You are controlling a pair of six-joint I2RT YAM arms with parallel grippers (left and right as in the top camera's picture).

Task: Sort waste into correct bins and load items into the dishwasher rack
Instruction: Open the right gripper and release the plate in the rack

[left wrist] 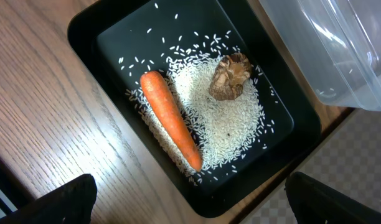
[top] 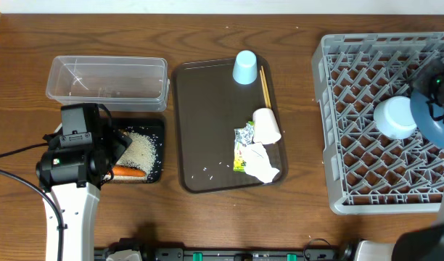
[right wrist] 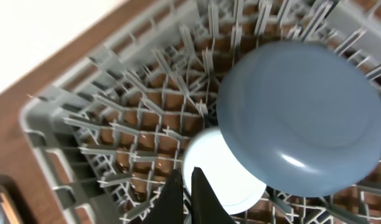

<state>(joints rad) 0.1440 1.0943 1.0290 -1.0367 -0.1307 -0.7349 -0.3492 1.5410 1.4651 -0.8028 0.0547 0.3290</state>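
The shallow black tray bin (left wrist: 109, 37) holds an orange carrot (left wrist: 170, 127), a heap of white rice (left wrist: 225, 134) and a brown food lump (left wrist: 230, 76). My left gripper (left wrist: 190, 211) hovers open above its near corner, holding nothing. The clear tub bin (top: 106, 81) stands behind it. In the grey dishwasher rack (top: 338, 87) the large dark blue bowl (right wrist: 302, 118) and the small pale blue bowl (right wrist: 221, 168) lie upside down. My right gripper (right wrist: 189, 196) is shut just over the pale bowl's edge, with nothing between its fingers.
The brown serving tray (top: 207, 109) in the middle carries a light blue cup (top: 244, 67), wooden chopsticks (top: 265, 87), a white cup (top: 265, 125), a silver and yellow-green wrapper (top: 243, 139), a crumpled napkin (top: 262, 167) and stray rice grains (top: 215, 171).
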